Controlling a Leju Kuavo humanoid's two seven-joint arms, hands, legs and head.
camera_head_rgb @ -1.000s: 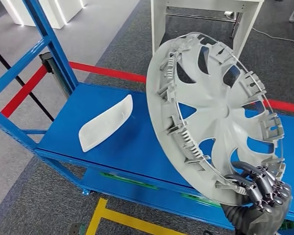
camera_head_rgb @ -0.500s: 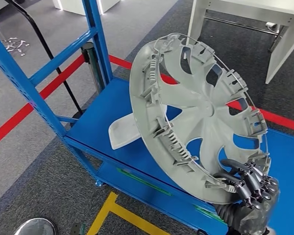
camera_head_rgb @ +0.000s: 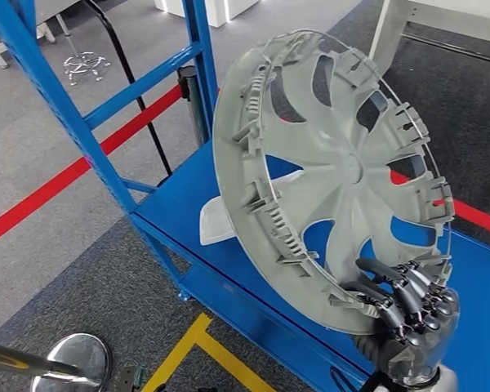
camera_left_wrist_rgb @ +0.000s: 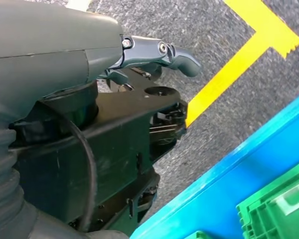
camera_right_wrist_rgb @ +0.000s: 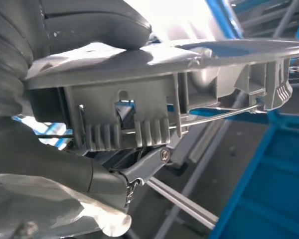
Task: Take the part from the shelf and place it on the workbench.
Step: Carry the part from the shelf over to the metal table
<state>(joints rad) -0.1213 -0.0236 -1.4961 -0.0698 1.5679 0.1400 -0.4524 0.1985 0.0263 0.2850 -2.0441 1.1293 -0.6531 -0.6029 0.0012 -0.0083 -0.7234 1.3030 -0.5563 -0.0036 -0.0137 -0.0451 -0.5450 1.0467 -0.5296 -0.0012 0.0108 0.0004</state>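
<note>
Right hand [camera_head_rgb: 409,314] grips wheel cover [camera_head_rgb: 329,171] by its lower rim | cover rises up-left, above shelf [camera_head_rgb: 187,212] edge | left hand [camera_left_wrist_rgb: 155,55] empty, fingers loosely extended.

1. The right hand [camera_right_wrist_rgb: 65,149] grips the rim of a grey plastic wheel cover [camera_right_wrist_rgb: 148,64], thumb [camera_right_wrist_rgb: 95,22] on one face.
2. A wire ring [camera_right_wrist_rgb: 216,117] runs along its ribbed clips.
3. Blue shelf frame [camera_right_wrist_rgb: 253,164] (blurred) lies toward four o'clock.

Camera swung left — shelf [camera_head_rgb: 187,204] upright now nearer centre; wheel cover [camera_head_rgb: 335,171] raised slightly.
</note>
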